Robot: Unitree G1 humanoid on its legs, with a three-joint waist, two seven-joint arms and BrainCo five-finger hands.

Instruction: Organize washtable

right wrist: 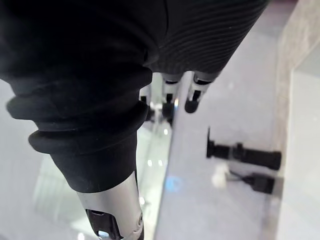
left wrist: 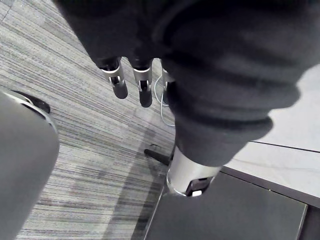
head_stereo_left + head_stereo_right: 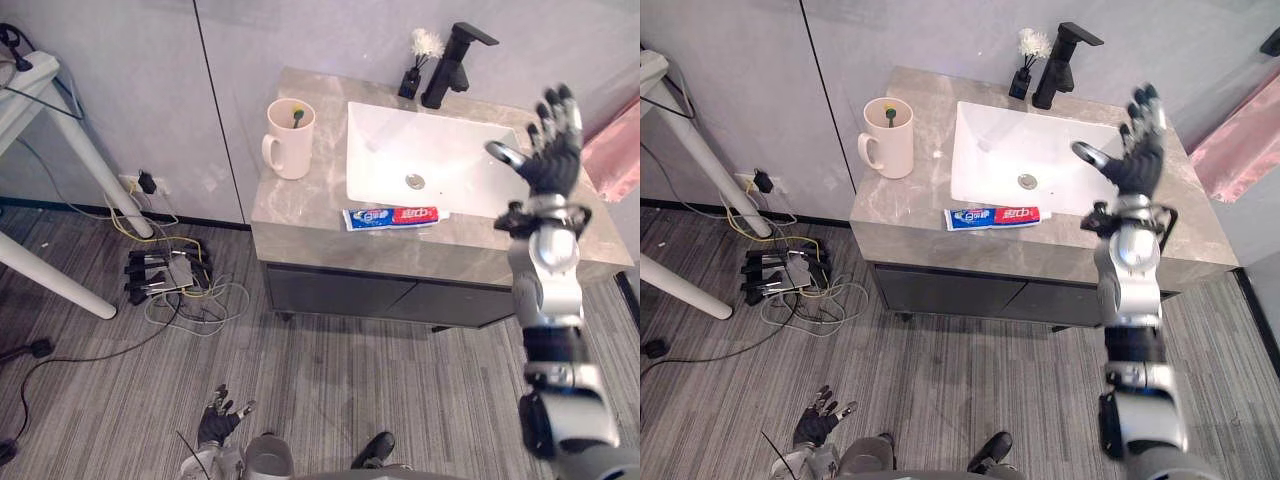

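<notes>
Left hand (image 3: 218, 422): hung low above floor, fingers relaxed, nothing held; idle. Right hand (image 3: 550, 150): raised over sink basin (image 3: 400, 135) right side, fingers spread, empty, likely poised for reach. Toothpaste tube (image 3: 392, 216), one: laid flat on tabletop (image 3: 300, 215), front of basin, unsorted. Mug (image 3: 290, 140), one: left of basin, one toothbrush (image 3: 297, 117) stood inside. Faucet (image 3: 455, 62), one.

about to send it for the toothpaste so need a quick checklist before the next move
1. Right hand empty, fingers spread: ok.
2. Toothpaste tube lying flat on the counter before the sink, uncovered: ok.
3. Right hand above the tube: not ok, it is raised by the sink's right side.
4. Cup upright, toothbrush inside: ok.
5. Left hand low by the floor, open: ok.
</notes>
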